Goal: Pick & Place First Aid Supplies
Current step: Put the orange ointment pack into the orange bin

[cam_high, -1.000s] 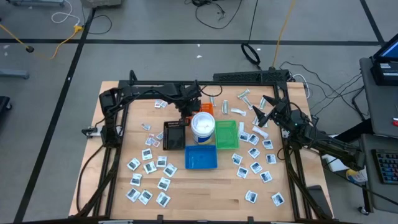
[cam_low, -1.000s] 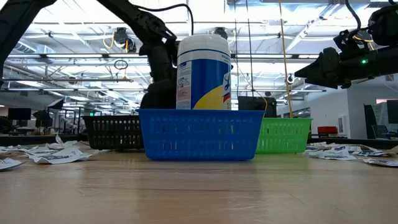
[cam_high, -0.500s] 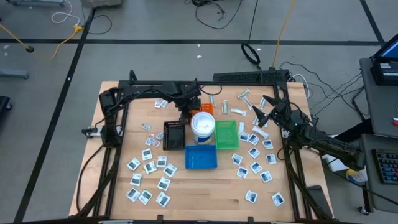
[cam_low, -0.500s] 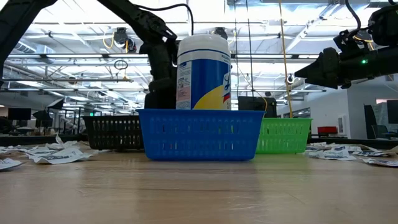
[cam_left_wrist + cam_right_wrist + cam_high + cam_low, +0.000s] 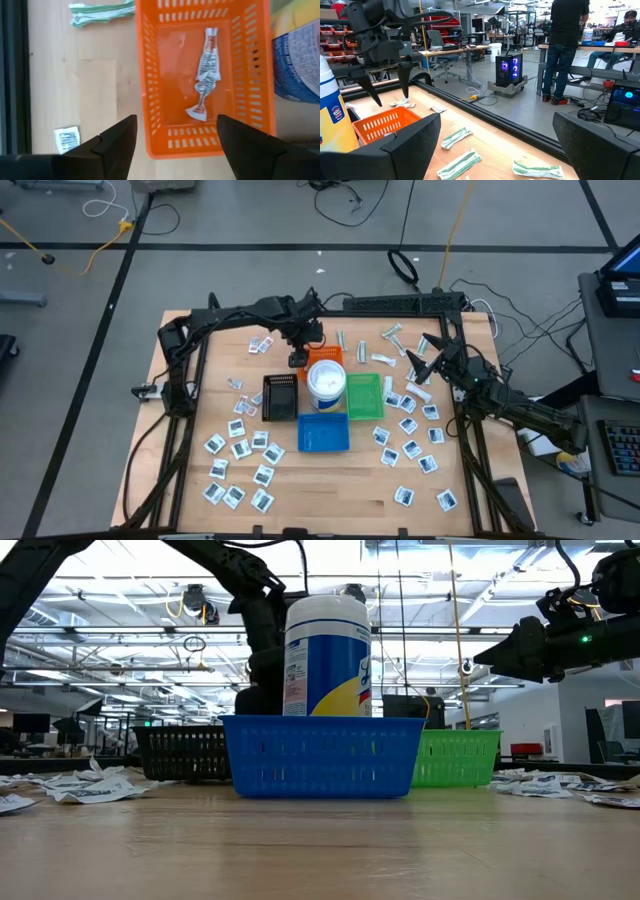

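The left arm is stretched across the far side of the table, its left gripper (image 5: 298, 356) held pointing down above the orange tray (image 5: 155, 100), jaws apart and empty. A twisted strip (image 5: 205, 75) lies inside that tray. Packets (image 5: 238, 445) are scattered around the trays. The right gripper (image 5: 418, 360) is held raised over strips (image 5: 460, 164) at the far right, jaws wide apart.

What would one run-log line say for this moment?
left gripper: open above orange tray | wrapped strip: in tray | right gripper: open, waiting at right
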Robot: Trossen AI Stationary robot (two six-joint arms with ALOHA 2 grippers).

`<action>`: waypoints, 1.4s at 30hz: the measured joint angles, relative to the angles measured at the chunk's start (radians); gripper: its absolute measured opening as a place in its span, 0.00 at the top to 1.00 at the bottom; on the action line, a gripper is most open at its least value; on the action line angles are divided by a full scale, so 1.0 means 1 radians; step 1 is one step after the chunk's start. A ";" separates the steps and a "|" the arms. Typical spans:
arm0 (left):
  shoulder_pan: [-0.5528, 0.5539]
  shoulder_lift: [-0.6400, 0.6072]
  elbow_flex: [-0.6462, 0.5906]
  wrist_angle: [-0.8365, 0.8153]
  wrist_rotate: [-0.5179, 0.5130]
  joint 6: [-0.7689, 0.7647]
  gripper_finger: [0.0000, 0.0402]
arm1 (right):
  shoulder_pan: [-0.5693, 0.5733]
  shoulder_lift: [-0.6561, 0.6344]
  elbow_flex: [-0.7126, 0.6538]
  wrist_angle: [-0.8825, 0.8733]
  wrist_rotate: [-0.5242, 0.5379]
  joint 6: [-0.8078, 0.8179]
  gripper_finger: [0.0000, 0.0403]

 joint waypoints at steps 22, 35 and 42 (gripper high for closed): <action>0.310 0.000 0.001 0.084 -0.108 -0.032 0.36 | 0.000 0.000 0.000 0.000 0.000 0.000 0.06; 0.310 0.013 0.012 0.070 -0.105 0.002 0.33 | 0.000 0.000 0.000 0.000 0.000 0.000 0.06; 0.308 0.134 0.155 -0.095 -0.123 -0.005 0.33 | 0.000 0.000 0.000 0.000 0.000 0.000 0.06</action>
